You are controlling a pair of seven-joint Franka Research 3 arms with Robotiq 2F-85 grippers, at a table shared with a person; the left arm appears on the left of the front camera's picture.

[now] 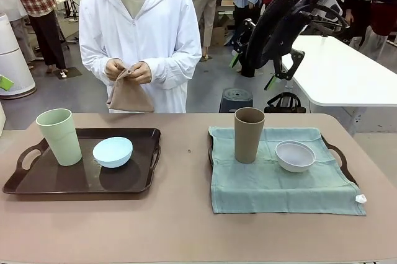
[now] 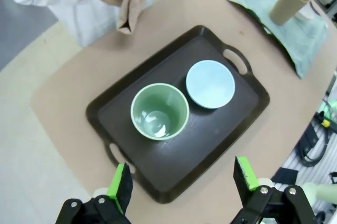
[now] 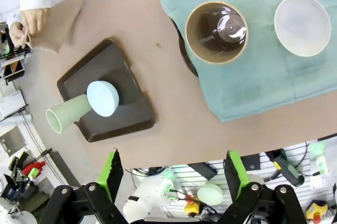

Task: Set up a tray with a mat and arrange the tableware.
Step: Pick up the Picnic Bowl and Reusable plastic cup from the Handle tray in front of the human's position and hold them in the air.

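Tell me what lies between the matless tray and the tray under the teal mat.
That stretch is bare tabletop, save for one small dark speck. The front view shows it plainly.

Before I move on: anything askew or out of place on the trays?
The teal mat overhangs the right tray's near edge, slightly crooked. The left tray has no mat under the green cup and light blue bowl; the person holds a brown cloth. Nothing spilled.
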